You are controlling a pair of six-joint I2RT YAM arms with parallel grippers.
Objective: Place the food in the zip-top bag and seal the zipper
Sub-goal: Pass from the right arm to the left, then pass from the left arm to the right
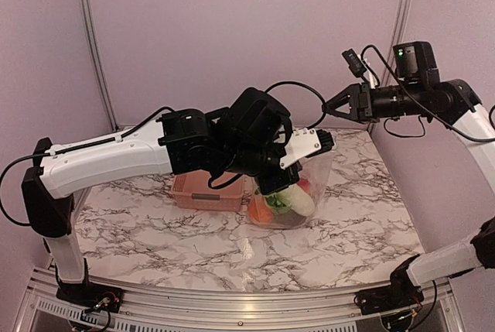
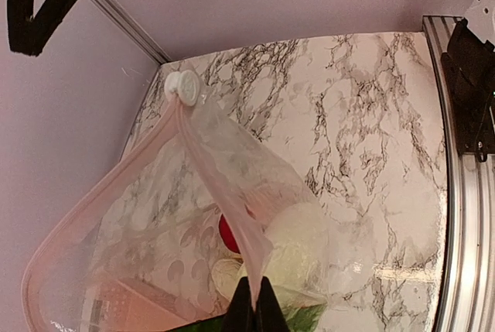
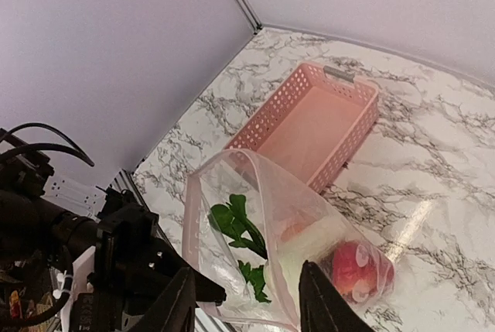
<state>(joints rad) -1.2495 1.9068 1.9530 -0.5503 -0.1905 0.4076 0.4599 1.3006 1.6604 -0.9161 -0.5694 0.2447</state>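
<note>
Though half hidden under the left arm [image 1: 116,158] from above, zip-top bag [image 1: 315,181]: one — clear, glossy, crinkled soft plastic, lying on the desk, mouth lifted and gaping.
Zipper [image 2: 220,193]: one thin pinkish strip along the mouth edge, not pressed together, ending at a small white round piece [image 2: 183,87].
Food [image 1: 290,202]: inside the bag — one leafy green piece [image 3: 236,220], one red piece [image 3: 357,266] with pale spots, one orange piece [image 1: 259,210], at least one white oblong piece [image 1: 300,202]; full count unreadable through the plastic.
Basket [image 3: 309,123]: one, pink plastic lattice, rectangular with straight walls, just left of the bag from above; touching or not, cannot tell.
Desk [image 1: 170,231]: one, smooth white marble pattern with grey veins, faintly reflective.
Left end effector [image 2: 253,297]: closed, pinching the bag's mouth edge and holding it up.
Right end effector [image 1: 329,107]: fingers spread apart, gripping nothing, raised high over the desk's right rear corner, well apart from the bag.
</note>
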